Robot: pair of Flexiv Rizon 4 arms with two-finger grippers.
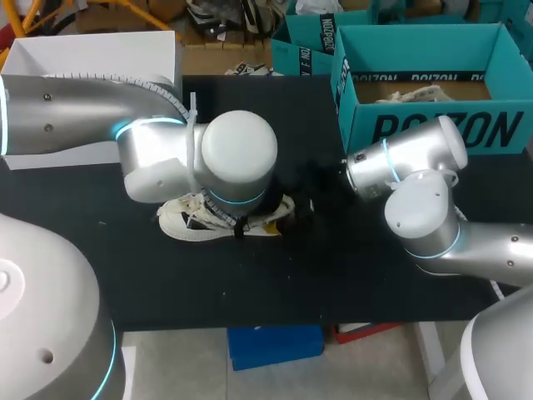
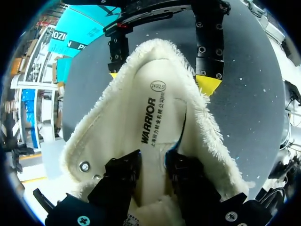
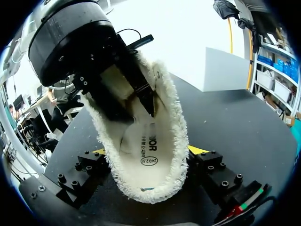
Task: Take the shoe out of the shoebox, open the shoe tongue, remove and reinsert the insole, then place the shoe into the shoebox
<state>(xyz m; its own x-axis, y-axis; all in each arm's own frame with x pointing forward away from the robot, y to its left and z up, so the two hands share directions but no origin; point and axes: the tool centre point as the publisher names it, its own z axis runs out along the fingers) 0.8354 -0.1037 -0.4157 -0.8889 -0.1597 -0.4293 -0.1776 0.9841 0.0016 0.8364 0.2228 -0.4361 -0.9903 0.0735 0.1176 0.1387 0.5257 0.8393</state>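
A cream, fleece-lined shoe (image 1: pixel 187 221) stands upright on the black table (image 1: pixel 166 292), mostly under my left arm's wrist. In the left wrist view my left gripper (image 2: pixel 154 160) reaches down inside the shoe (image 2: pixel 117 117), its black fingers (image 2: pixel 123 176) pinched on a lifted fold of the printed insole (image 2: pixel 155 113). My right gripper (image 3: pixel 148 151) clasps the shoe's heel (image 3: pixel 176 122) from both sides, yellow tips pressed into the fleece rim. The same gripper (image 2: pixel 160 80) shows at the heel in the left wrist view. The teal shoebox (image 1: pixel 433 125) stands at the back right.
A white box lid (image 1: pixel 92 54) lies at the back left, behind my left arm. The shoebox holds crumpled paper (image 1: pixel 416 93). Bare black tabletop lies in front of the shoe toward the near edge.
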